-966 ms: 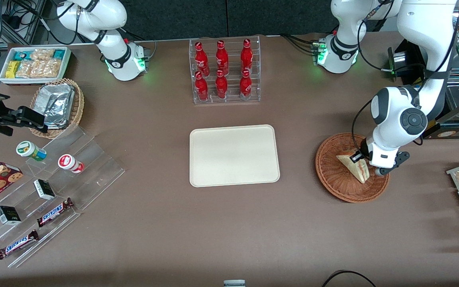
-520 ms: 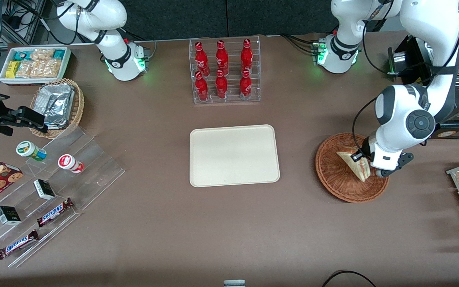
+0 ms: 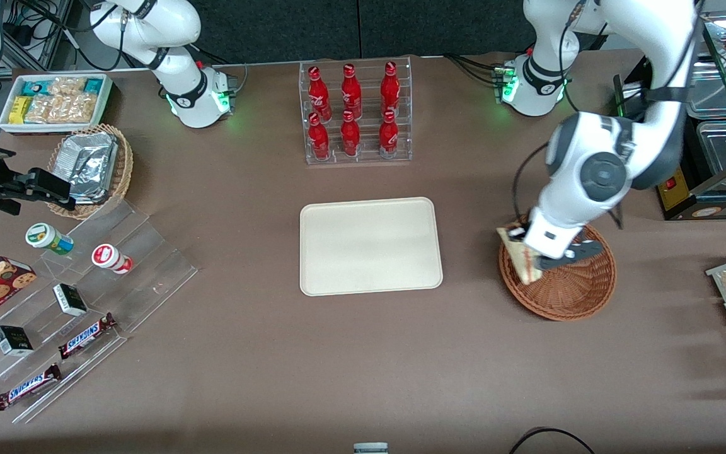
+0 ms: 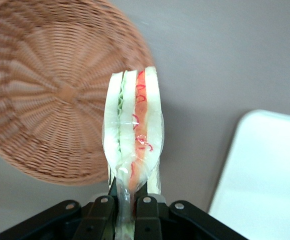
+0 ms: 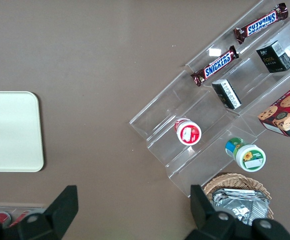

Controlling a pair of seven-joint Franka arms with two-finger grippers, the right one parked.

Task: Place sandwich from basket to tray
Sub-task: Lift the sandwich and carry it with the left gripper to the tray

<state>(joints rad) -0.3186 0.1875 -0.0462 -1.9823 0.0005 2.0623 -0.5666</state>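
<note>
Wicker basket (image 3: 564, 287) sits below the gripper (image 4: 131, 205), clamped on the sandwich (image 4: 133, 135); carry it level across to the tray (image 3: 369, 246).

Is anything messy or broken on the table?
Nothing looks spilled or broken. The only odd sight is the plastic-wrapped triangular sandwich, hanging in the black gripper, pinched shut over the rim of the round reddish-brown wicker basket.

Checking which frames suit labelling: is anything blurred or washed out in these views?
Left wrist view: the basket is smeared by motion, while the sandwich in the gripper is sharper, its wrap glinting. Front view: evenly lit and sharp, green lights glowing at the arm bases; the tray looks pale.
</note>
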